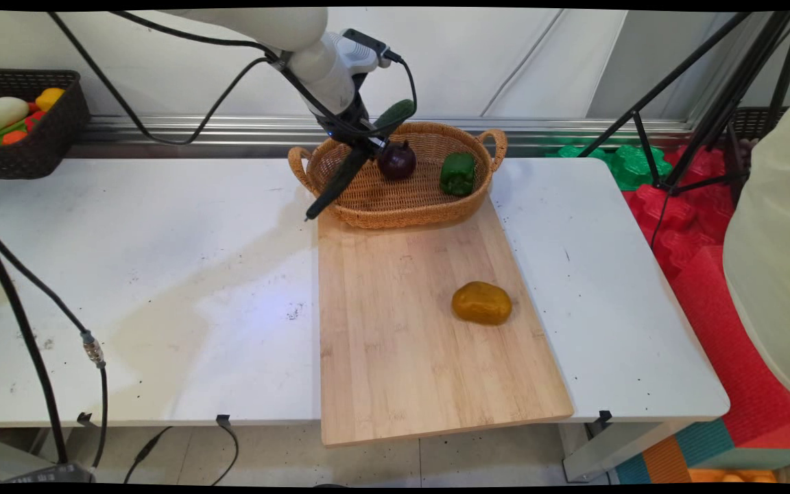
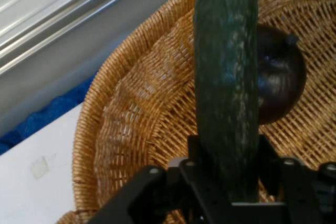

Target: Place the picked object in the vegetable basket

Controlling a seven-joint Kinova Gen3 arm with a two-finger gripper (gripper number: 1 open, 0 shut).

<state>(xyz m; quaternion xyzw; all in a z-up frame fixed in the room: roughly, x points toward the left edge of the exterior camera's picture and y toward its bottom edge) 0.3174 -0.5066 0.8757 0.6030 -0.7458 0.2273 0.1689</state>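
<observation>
1 gripper [image 1: 362, 140] hangs over the left part of the wicker basket [image 1: 367, 209], fingers clamped on 1 long dark-green cucumber [image 1: 347, 171]. The cucumber sits tilted: upper end pokes up-right past the wrist, lower end slants down-left across the basket's near-left rim, tip over the edge of the board/table. In the hand view the cucumber [image 2: 227, 77] runs straight up the frame from betw. the black linkage, gripper [image 2: 228, 182] closed on both sides of it, basket weave [image 2: 136, 124] behind.

Inside the basket: 1 dark purple round veg, onion-like [image 1: 396, 160], just right of the gripper, and 1 green bell pepper [image 1: 458, 173] further right, the 2 apart. The hand view shows the purple one [image 2: 281, 77] partly hidden behind the cucumber.

Basket has 2 loop handles, left and right, and stands on the far end of 1 wooden cutting board [image 1: 395, 343], which overhangs the table's near edge. 1 yellow-brown potato [image 1: 482, 302] lies on the board's right side, well apart from the basket.

White table [image 1: 127, 274] carries board and basket. 1 dark bin [image 1: 31, 147] at upper left holds several colourful toy veg; can't count them. Tripod legs [image 1: 697, 116] and red/green foam mats [image 1: 703, 226] at right.
</observation>
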